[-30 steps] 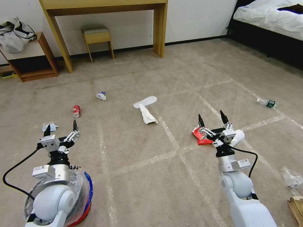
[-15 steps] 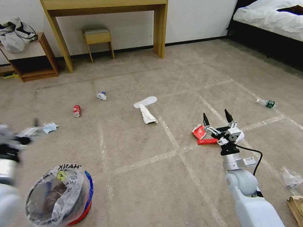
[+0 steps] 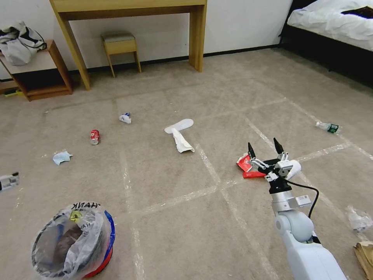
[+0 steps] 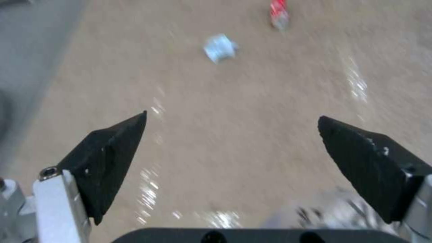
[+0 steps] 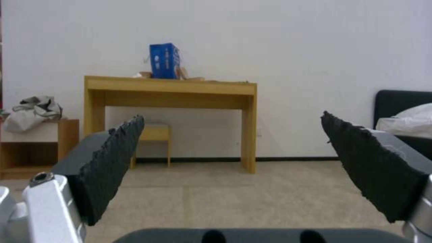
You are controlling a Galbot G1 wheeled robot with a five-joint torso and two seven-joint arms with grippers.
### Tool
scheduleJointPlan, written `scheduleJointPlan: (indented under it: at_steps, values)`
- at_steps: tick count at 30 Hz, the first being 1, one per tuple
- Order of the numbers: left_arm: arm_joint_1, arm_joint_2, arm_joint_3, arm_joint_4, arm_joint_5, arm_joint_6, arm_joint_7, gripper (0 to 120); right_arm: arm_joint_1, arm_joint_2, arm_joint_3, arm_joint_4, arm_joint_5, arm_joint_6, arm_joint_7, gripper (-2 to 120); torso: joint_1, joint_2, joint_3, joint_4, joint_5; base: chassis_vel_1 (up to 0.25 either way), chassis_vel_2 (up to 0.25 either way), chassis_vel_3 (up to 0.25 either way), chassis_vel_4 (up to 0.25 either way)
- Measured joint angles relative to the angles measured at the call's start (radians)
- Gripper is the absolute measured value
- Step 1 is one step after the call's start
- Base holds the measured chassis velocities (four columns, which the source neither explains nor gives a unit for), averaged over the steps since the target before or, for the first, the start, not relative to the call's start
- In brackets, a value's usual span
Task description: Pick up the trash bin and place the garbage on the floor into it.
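Note:
The trash bin (image 3: 101, 259), a small red bucket lined with a clear bag, stands on the carpet at the near left with nothing holding it. My left gripper (image 4: 232, 116) is open over bare carpet, and the bag's edge (image 4: 333, 212) shows just beneath it. Part of my left arm (image 3: 7, 181) sits at the left edge. Garbage lies scattered: a red can (image 3: 94, 136), crumpled paper (image 3: 125, 118), a light-blue cloth (image 3: 61, 157), a red wrapper (image 3: 245, 163), a clear bottle (image 3: 328, 126) and a brown paper bag (image 3: 365, 256). My right gripper (image 3: 262, 142) is open and empty above the wrapper.
A white slipper lies mid-floor. A wooden desk (image 3: 128, 7), a stool (image 3: 119, 46) and a low shelf (image 3: 46, 77) with a clothes bundle (image 3: 17, 41) line the far wall. A bed (image 3: 334, 23) stands at the far right. Crumpled clear plastic (image 3: 359, 219) lies near the paper bag.
My left arm has swung from above the trash bin out to the left edge, uncovering the bin. The right gripper has shifted slightly and stays open.

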Motion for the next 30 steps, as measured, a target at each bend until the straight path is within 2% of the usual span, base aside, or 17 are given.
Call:
scheduleJointPlan:
  at_steps: [2,3,5,6,7,10,11,13,14,15,16,18,26,30]
  values:
    - [-0.006,-0.003,0.015,0.002,-0.032,0.000,0.000,100,-0.001,0.000,0.000,-0.002,0.000,0.002,-0.002,100,0.000,0.000,0.000,0.0000,0.0001,0.000,0.000,0.000,0.000]
    - [-0.016,-0.009,0.037,0.004,-0.070,0.004,-0.008,100,-0.003,0.000,0.000,-0.005,0.000,0.006,-0.004,100,0.000,0.000,0.000,0.0000,0.0001,0.000,0.000,0.000,0.000]
    - [-0.021,-0.011,0.048,0.006,-0.079,0.007,-0.010,100,-0.003,0.000,0.001,-0.007,0.000,0.009,-0.005,100,0.000,0.000,0.000,-0.0001,0.0001,0.000,0.000,0.000,0.000]
    - [-0.036,-0.020,0.079,0.005,-0.113,0.022,-0.010,100,-0.005,0.001,0.001,-0.014,0.000,0.015,-0.010,100,0.000,0.000,0.000,-0.0001,0.0001,0.000,0.000,0.000,0.000]
    - [-0.036,-0.020,0.079,0.005,-0.113,0.022,-0.010,100,-0.005,0.001,0.001,-0.014,0.000,0.015,-0.010,100,0.000,0.000,0.000,-0.0001,0.0001,0.000,0.000,0.000,0.000]
    - [-0.063,-0.020,0.142,0.017,-0.200,0.028,-0.003,100,-0.006,0.000,-0.001,-0.023,-0.001,0.022,-0.020,100,0.000,0.000,0.000,0.0000,0.0004,0.000,0.000,0.000,0.000]
    - [-0.063,-0.020,0.142,0.017,-0.200,0.028,-0.003,100,-0.006,0.000,-0.001,-0.023,-0.001,0.022,-0.020,100,0.000,0.000,0.000,0.0000,0.0004,0.000,0.000,0.000,0.000]
    - [-0.102,-0.026,0.203,0.045,-0.238,0.016,0.014,100,-0.008,0.003,-0.001,-0.029,-0.001,0.025,-0.025,100,0.000,0.000,0.000,-0.0001,0.0003,0.000,0.000,0.000,0.000]
    - [-0.102,-0.026,0.203,0.045,-0.238,0.016,0.014,100,-0.008,0.003,-0.001,-0.029,-0.001,0.025,-0.025,100,0.000,0.000,0.000,-0.0001,0.0003,0.000,0.000,0.000,0.000]
    - [-0.117,-0.032,0.225,0.055,-0.254,0.014,0.013,100,-0.009,0.004,-0.002,-0.031,-0.002,0.026,-0.027,100,0.000,0.000,0.000,-0.0002,0.0003,0.000,0.000,0.000,0.000]
    - [-0.117,-0.032,0.225,0.055,-0.254,0.014,0.013,100,-0.009,0.004,-0.002,-0.031,-0.002,0.026,-0.027,100,0.000,0.000,0.000,-0.0002,0.0003,0.000,0.000,0.000,0.000]
    - [-0.131,-0.041,0.261,0.073,-0.265,0.021,0.009,100,-0.014,0.006,-0.002,-0.036,-0.007,0.032,-0.029,100,0.000,0.000,0.000,-0.0001,0.0003,0.000,0.000,0.000,0.000]
    - [-0.142,-0.040,0.312,0.121,-0.275,0.024,0.014,100,-0.024,0.009,0.001,-0.035,-0.018,0.036,-0.029,100,0.000,0.000,0.000,0.0000,0.0003,0.000,0.000,0.000,0.000]
    - [-0.152,-0.034,0.342,0.191,-0.221,0.026,0.041,100,-0.026,0.014,-0.001,-0.035,-0.030,0.036,-0.027,100,0.000,0.000,0.000,0.0000,0.0003,0.000,0.000,0.000,0.000]
